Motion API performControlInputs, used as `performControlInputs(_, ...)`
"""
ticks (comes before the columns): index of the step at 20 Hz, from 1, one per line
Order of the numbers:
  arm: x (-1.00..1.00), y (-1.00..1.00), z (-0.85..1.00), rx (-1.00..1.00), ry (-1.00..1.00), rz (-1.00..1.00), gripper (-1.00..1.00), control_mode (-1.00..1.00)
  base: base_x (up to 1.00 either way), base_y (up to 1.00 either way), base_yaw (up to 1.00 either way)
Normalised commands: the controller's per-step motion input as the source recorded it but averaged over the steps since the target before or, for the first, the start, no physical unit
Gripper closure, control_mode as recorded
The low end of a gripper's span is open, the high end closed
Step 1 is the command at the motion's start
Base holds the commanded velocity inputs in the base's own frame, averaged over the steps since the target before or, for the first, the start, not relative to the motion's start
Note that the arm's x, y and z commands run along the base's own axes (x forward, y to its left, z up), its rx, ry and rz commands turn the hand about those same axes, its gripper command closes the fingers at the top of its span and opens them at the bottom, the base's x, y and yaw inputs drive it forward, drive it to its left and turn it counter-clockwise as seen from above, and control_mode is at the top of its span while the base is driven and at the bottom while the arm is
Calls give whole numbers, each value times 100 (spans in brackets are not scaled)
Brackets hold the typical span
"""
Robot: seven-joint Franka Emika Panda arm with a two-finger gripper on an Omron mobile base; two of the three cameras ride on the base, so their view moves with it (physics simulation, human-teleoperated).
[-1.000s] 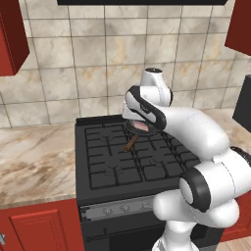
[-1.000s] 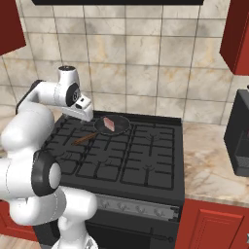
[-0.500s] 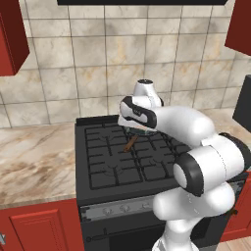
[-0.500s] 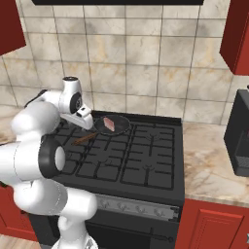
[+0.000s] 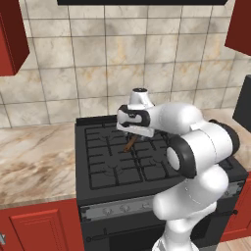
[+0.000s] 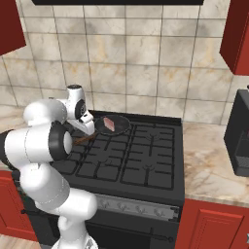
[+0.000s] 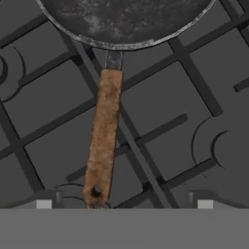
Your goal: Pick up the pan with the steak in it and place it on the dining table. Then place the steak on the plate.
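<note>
The black pan [image 6: 113,125] sits at the rear middle of the black stove [image 6: 141,160] with the pinkish steak [image 6: 110,124] lying inside it. Its brown handle [image 7: 104,141] points toward me, away from the pan's rim [image 7: 126,29]. My gripper [image 7: 124,204] is open and hovers just above the handle's free end, which lies between the two tips and nearer the left one [image 7: 44,203]. In the left base view my gripper [image 5: 131,133] covers the pan, and the handle [image 5: 130,143] pokes out below it. The dining table and plate are out of view.
Marbled countertops [image 5: 34,162] flank the stove on both sides. A dark appliance [image 6: 239,133] stands on the right counter. Red cabinets [image 5: 10,39] hang above at both sides, and a tiled wall runs behind.
The hand has come down nearly straight toward the handle's end. The jaws stayed open. Pan and steak have not moved.
</note>
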Motion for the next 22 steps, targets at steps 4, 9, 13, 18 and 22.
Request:
performControlInputs(4,23,1,-38,0,3,-8,-100,-100,0,0,0)
performControlInputs(9,27,11,-42,-1,3,-7,-100,-100,0,0,0)
performControlInputs(13,35,12,-39,-2,2,-7,-100,-100,0,0,0)
performControlInputs(18,13,5,-35,-3,2,-4,-100,-100,0,0,0)
performControlInputs(22,-1,0,-36,-2,1,-1,-100,-100,0,0,0)
